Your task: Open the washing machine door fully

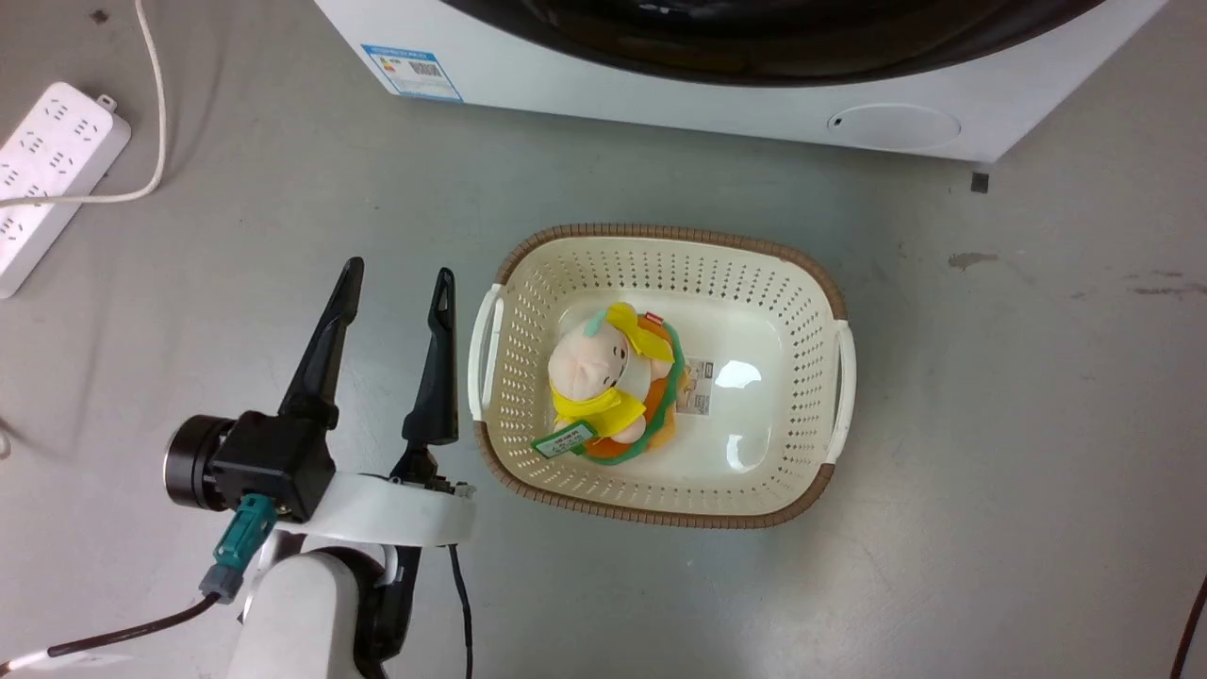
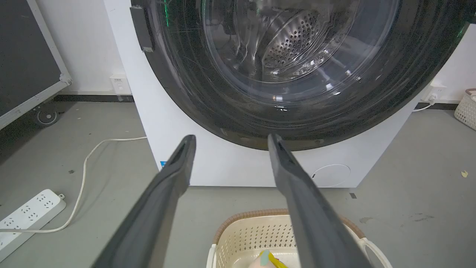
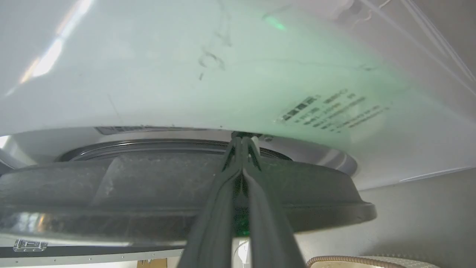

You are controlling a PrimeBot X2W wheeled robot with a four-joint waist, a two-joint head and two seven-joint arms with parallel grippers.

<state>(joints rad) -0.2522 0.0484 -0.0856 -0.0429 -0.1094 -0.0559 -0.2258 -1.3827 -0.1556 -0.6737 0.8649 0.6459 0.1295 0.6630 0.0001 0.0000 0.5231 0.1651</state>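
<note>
right claw (image 3: 241, 143) tips seemingly behind washing machine door (image 3: 111, 186) rim

The washing machine door (image 2: 193, 85) is glossy black around clear, bulging glass, with streaks and reflections on it. Behind it the drum (image 2: 293, 44) is shiny perforated steel. The washing machine (image 2: 223, 167) body is smooth white. The basket (image 1: 660, 231) is cream perforated plastic with a brown woven-look rim, holding a soft cloth toy (image 1: 594, 363). The floor (image 1: 1018, 453) is matt grey and scuffed. The left gripper (image 1: 398, 271) looks matt and dark.
</note>
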